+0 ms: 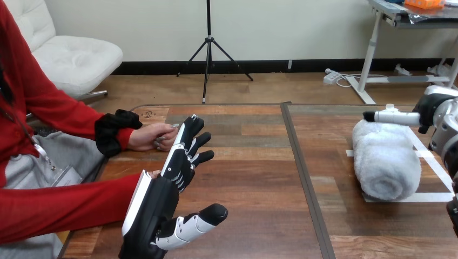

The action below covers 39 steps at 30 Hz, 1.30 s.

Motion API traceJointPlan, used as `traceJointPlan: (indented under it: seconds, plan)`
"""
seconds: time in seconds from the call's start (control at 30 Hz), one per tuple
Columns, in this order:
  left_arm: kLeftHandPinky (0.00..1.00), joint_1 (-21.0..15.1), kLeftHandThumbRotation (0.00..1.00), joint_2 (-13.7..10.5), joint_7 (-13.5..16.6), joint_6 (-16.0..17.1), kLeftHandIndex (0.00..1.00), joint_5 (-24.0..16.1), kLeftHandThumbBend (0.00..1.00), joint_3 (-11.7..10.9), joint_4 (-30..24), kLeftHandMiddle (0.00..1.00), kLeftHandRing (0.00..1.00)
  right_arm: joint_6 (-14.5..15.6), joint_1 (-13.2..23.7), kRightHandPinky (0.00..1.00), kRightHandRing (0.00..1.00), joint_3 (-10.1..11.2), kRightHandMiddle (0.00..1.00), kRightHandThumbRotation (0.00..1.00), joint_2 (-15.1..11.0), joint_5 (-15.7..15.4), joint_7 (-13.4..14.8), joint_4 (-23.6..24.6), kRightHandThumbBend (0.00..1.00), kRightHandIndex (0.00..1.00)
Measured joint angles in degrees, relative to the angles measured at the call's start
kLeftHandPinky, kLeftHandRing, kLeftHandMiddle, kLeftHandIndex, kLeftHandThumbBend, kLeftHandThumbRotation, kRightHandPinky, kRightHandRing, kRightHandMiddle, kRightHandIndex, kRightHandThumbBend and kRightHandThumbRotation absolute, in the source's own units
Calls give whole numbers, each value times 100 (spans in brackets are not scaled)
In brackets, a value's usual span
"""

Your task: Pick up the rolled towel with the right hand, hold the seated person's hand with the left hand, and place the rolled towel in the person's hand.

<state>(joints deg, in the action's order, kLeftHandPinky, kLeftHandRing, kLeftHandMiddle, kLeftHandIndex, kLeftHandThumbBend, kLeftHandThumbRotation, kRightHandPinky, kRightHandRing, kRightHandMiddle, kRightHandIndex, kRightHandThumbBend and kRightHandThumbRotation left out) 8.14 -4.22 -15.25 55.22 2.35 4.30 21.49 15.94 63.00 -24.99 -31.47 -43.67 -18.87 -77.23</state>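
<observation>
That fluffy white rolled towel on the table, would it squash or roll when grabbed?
The fluffy white rolled towel looks soft and thick, so it would probably squash under a grip. Lying on its side as a cylinder, it might roll if nudged.

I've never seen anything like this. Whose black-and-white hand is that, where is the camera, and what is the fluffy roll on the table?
You are looking through a camera on a humanoid robot's head, down across a wooden table. The black-and-white hand is the robot's own left hand, open and holding nothing. A person sits at the left; the person's hand lies just beyond its fingertips, and I cannot tell if they touch. The fluffy roll is a rolled towel, lying on the table between white tape marks. The robot's right hand is at the right edge, by the towel's far end.
</observation>
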Motion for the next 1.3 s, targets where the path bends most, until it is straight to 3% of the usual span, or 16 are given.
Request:
traceJointPlan:
  seconds: [0.2, 0.4, 0.6, 0.8, 0.97, 1.07, 1.13, 1.3]
  plan:
    - [85, 1, 71, 0, 15, 17, 99, -1, 100, -8, 0, 98, 94, -176, 88, 82, 96, -248, 98, 100, 23, -189, -148, -82, 100, 93]
    - [85, 1, 71, 1, 65, 106, 99, -38, 100, -23, -3, 98, 93, -308, 214, 86, 96, -424, 98, 100, 62, -253, -173, -189, 100, 93]
    - [85, 1, 72, 1, 105, 177, 99, -51, 100, -35, -25, 98, 94, -321, 327, 80, 94, -528, 95, 100, 140, -279, -166, -202, 100, 91]
    - [86, 3, 71, 1, 103, 177, 100, -43, 100, -27, -84, 99, 95, -347, 398, 66, 86, -622, 89, 100, 217, -320, -118, -202, 100, 88]
    - [86, 6, 71, 1, 101, 177, 99, -42, 100, -15, -133, 98, 94, -343, 405, 47, 70, -674, 79, 100, 261, -339, -49, -205, 100, 86]
    - [86, 14, 71, 2, 105, 178, 99, -40, 100, -18, -149, 98, 94, -338, 404, 45, 69, -711, 78, 100, 297, -358, 26, -217, 100, 85]
    - [86, 23, 71, 2, 105, 178, 99, -39, 100, -20, -156, 98, 94, -336, 403, 36, 57, -734, 71, 100, 315, -360, 82, -221, 100, 83]
    - [85, 46, 71, 1, 106, 178, 99, -41, 100, -20, -161, 97, 93, -299, 403, 29, 48, -790, 63, 100, 367, -370, 225, -237, 100, 78]
